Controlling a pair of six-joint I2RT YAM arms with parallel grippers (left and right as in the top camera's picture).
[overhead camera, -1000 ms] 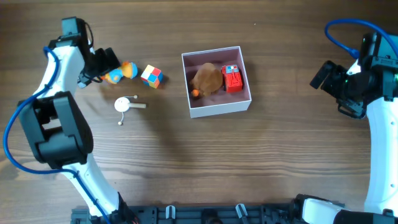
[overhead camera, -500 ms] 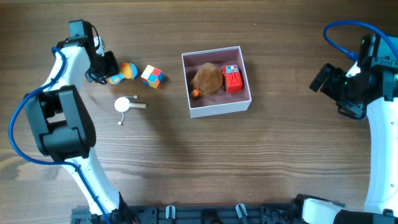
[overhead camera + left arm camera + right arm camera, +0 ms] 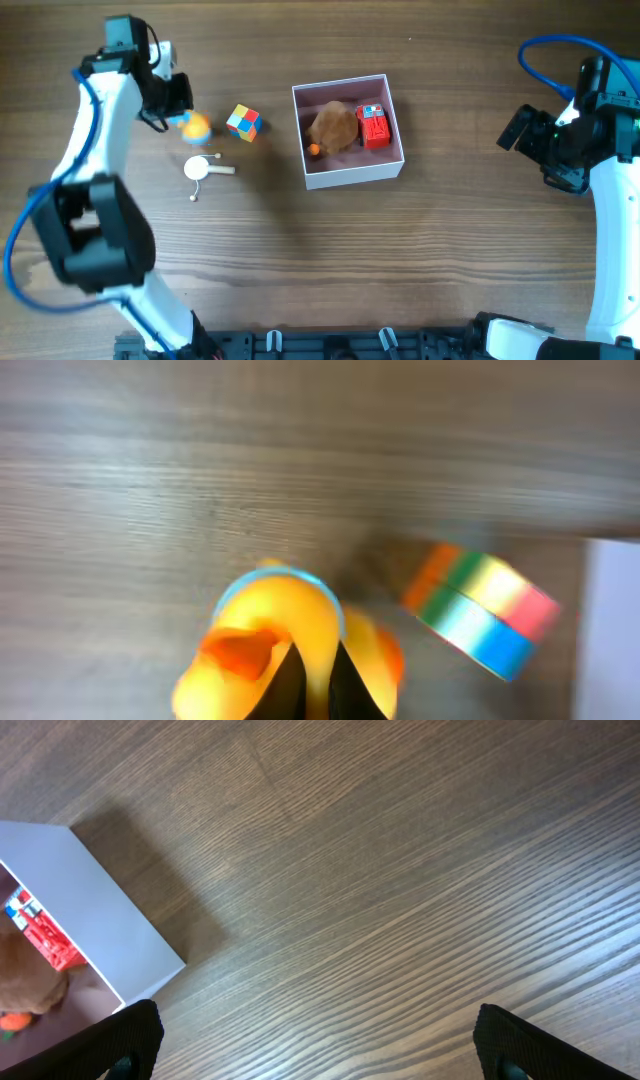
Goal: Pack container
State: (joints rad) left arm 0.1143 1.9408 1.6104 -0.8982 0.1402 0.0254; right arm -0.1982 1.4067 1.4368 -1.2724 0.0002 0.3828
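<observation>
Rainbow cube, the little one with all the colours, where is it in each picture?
Overhead: the small multicoloured cube lies on the table, left of the white-walled box with the pink inside.
Left wrist: right of centre, beside the yellow-and-orange toy pinched in the left tool.
Right wrist: not in it.
Shared landmark: the box's white wall, at the left wrist's right edge and the right wrist's left.

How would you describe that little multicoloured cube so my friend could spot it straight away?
Find the square white container with the pink inside. Just left of it, on its own, sits the cube. Unlike the round yellow-orange toy and the white disc beyond it, it has flat faces of coloured squares.
</observation>
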